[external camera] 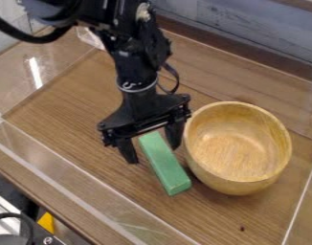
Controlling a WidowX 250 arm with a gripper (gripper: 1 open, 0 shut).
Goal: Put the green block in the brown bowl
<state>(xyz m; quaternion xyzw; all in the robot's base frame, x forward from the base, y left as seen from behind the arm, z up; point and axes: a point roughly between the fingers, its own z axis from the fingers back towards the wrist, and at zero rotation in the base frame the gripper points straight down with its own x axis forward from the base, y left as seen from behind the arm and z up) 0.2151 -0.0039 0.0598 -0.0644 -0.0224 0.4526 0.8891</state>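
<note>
The tool [147, 140] hangs from the black arm in the middle of the frame, pointing down, its two dark fingers spread wide and holding nothing. The fingers straddle the upper end of the green block [163, 164], one on each long side; whether either pad touches the block cannot be told from this view.

The green block lies flat on the wooden table [69, 124], running from the tool down toward the lower centre of the frame. Its lower end lies just beside the rim of the brown bowl [238, 146], which sits at centre right and has nothing in it. Clear plastic walls [44, 191] fence the table around the edges.

Judging by this, the grasp is about to be made and the block has not yet been lifted. Several things could spoil it. The fingers bracket only the block's upper end, not its middle, so a closing grip there may let the long bar droop or swing once raised, and its free end could catch the bowl's thick rim. If the fingers are not square to the block's sides, closing may twist it or squeeze it out sideways. The bowl stands so near that a pushed block could nudge it, or the right-hand finger could clip the rim on the way up.
</note>
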